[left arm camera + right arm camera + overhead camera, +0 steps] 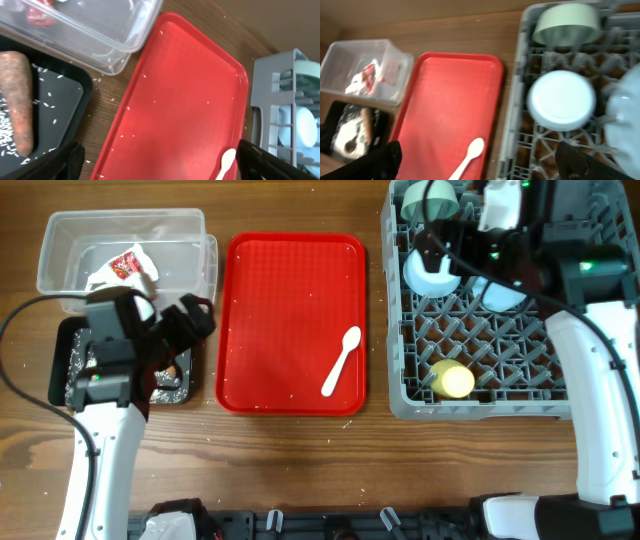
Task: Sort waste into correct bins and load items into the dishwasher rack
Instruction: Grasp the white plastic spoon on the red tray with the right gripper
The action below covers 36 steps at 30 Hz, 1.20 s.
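White plastic spoon lies alone on the red tray at the centre of the overhead view. It is in the tray's lower right part, bowl end toward the upper right and handle toward the lower left. A few pale specks dot the tray around it.

Just beside the tray stands the rack, filling the right side of the frame. In it a green bowl is tipped on its side in the upper left corner. A blue bowl sits below that, showing its round base. A plate stands next to the blue bowl, partly hidden by the arm, and a yellow cup lies near the lower left corner. The right gripper hovers over the rack's upper left part, fingers spread wide with nothing between them.

At the upper left the tub holds the wrapper. Just below it, the black tray carries the stick and scattered grains. Some grains also lie on the table between black tray and red tray. The left gripper hangs above the black tray's right end, fingers wide apart, empty
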Motion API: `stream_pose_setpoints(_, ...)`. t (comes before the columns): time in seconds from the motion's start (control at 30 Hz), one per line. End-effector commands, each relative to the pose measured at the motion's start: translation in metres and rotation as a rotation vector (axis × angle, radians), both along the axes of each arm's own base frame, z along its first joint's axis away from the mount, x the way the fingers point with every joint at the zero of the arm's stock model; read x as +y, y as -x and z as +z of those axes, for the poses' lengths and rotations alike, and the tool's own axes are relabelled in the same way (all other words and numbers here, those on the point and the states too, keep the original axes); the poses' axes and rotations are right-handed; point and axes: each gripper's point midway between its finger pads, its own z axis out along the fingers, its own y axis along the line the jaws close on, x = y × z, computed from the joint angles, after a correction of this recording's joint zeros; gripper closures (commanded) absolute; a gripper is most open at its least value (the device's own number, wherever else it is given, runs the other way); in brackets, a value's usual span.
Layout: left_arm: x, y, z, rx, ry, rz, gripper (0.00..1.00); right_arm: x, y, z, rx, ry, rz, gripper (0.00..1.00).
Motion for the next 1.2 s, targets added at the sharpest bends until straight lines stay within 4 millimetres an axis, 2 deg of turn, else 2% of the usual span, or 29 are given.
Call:
stream_pose_setpoints(0.0, 0.000, -0.003, 0.007, -0.027, -0.056, -0.014, 0.00, 0.046, 0.007, -0.005, 0.025, -0.034, 0.086, 0.00)
stream_pose_setpoints(0.07, 0.000, -0.003, 0.007, -0.027, -0.055, -0.014, 0.00, 0.075, 0.011, -0.023, 0.094, -0.034, 0.067, 0.01)
stream_pose_setpoints(0.1, 0.000, -0.003, 0.007, -0.026, -0.055, -0.014, 0.00, 0.093, 0.013, -0.042, 0.150, -0.021, 0.064, 0.02)
stream_pose_setpoints(0.17, 0.000, -0.003, 0.007, -0.025, -0.055, -0.014, 0.00, 0.114, 0.016, -0.070, 0.229, -0.002, 0.073, 0.13)
stream_pose_setpoints(0.2, 0.000, -0.003, 0.007, -0.025, -0.054, -0.014, 0.00, 0.123, 0.018, -0.088, 0.291, 0.004, 0.064, 0.14)
stream_pose_setpoints(0.27, 0.000, -0.003, 0.007, -0.024, -0.054, -0.013, 0.00, 0.135, 0.028, -0.128, 0.409, 0.058, 0.060, 0.18)
stream_pose_setpoints(0.3, 0.000, -0.003, 0.007, -0.024, -0.054, -0.013, 0.00, 0.135, 0.035, -0.149, 0.469, 0.109, 0.036, 0.23)
stream_pose_setpoints(0.37, 0.000, -0.003, 0.007, -0.024, -0.055, -0.014, 0.00, 0.131, 0.050, -0.182, 0.574, 0.208, -0.013, 0.25)
stream_pose_setpoints(0.57, 0.000, -0.003, 0.007, -0.024, -0.054, -0.013, 0.00, 0.148, 0.074, -0.224, 0.655, 0.320, 0.044, 0.44)
stream_pose_setpoints(0.73, 0.000, -0.003, 0.007, -0.024, -0.055, -0.014, 0.00, 0.140, 0.095, -0.267, 0.698, 0.374, 0.050, 0.47)
stream_pose_setpoints(0.83, 0.000, -0.003, 0.007, -0.024, -0.055, -0.014, 0.00, 0.134, 0.095, -0.291, 0.669, 0.381, 0.042, 0.47)
stream_pose_setpoints(0.93, 0.000, -0.003, 0.007, -0.024, -0.055, -0.014, 0.00, 0.126, 0.083, -0.299, 0.597, 0.423, 0.008, 0.47)
stream_pose_setpoints(1.03, 0.000, -0.003, 0.007, -0.024, -0.055, -0.014, 0.00, 0.127, 0.073, -0.304, 0.541, 0.416, -0.001, 0.48)
stream_pose_setpoints(1.13, 0.000, -0.003, 0.007, -0.024, -0.055, -0.014, 0.00, 0.127, 0.068, -0.315, 0.489, 0.417, 0.020, 0.53)
stream_pose_setpoints(1.17, 0.000, -0.003, 0.007, -0.024, -0.054, -0.013, 0.00, 0.127, 0.067, -0.318, 0.476, 0.418, 0.036, 0.57)
